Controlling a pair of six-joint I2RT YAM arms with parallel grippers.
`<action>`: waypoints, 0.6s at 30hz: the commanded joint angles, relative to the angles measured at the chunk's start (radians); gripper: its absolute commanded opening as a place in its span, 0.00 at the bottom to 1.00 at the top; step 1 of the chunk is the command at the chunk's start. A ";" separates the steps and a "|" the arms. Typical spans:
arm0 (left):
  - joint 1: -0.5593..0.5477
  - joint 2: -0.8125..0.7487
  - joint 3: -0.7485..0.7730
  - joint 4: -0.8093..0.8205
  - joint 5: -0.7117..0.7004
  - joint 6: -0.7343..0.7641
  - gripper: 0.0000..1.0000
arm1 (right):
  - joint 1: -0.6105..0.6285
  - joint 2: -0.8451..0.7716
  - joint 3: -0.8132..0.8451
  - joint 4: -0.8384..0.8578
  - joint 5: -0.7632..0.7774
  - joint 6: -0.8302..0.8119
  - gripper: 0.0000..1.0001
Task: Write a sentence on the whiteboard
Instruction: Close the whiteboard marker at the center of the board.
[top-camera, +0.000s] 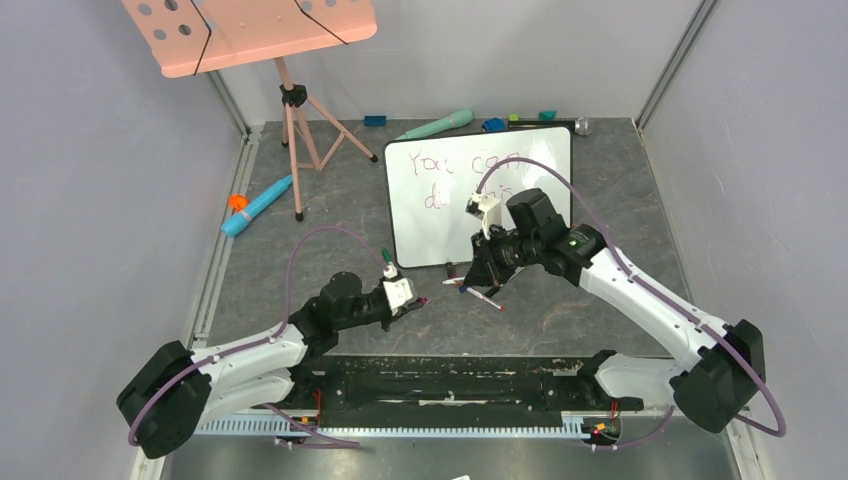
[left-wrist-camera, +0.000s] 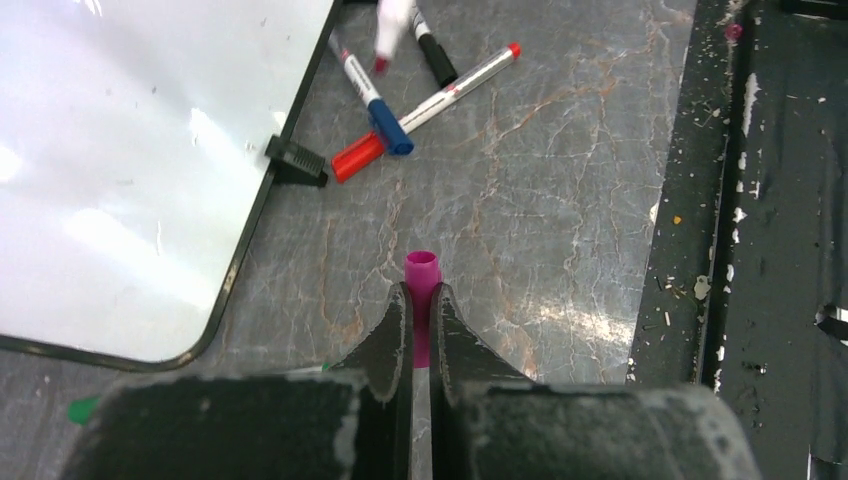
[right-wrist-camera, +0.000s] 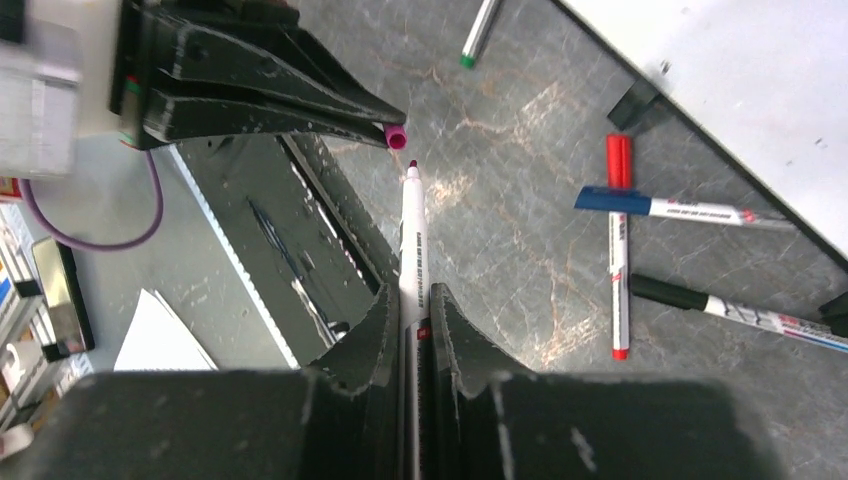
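Top external view: the whiteboard (top-camera: 430, 225) lies flat on the table (top-camera: 340, 200) beyond my arms, red words (top-camera: 445, 165) on its far half. My left pincer (left-wrist-camera: 421, 295) pinches a pink cap (left-wrist-camera: 422, 268). My right pincer (right-wrist-camera: 415, 300) holds a marker (right-wrist-camera: 411, 225), tip bare, near that cap.

Your whiteboard (left-wrist-camera: 120, 150) is glossy, glare spots all over it. The desk (left-wrist-camera: 560, 200) looks like matt grey marbled stone, veiny. Black plastic on your left claw (left-wrist-camera: 421, 292) and right claw (right-wrist-camera: 412, 298) is scuffed, chipped at the edges. Smooth plastic on the pink cap (left-wrist-camera: 422, 268) and the marker (right-wrist-camera: 412, 235).
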 joint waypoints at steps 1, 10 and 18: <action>-0.013 -0.013 -0.004 0.091 0.076 0.118 0.02 | 0.028 0.034 0.046 -0.064 -0.012 -0.050 0.00; -0.025 -0.036 -0.021 0.096 0.086 0.138 0.02 | 0.069 0.070 0.035 -0.023 -0.057 -0.036 0.00; -0.030 -0.038 -0.021 0.092 0.089 0.146 0.02 | 0.081 0.091 0.033 -0.007 -0.054 -0.028 0.00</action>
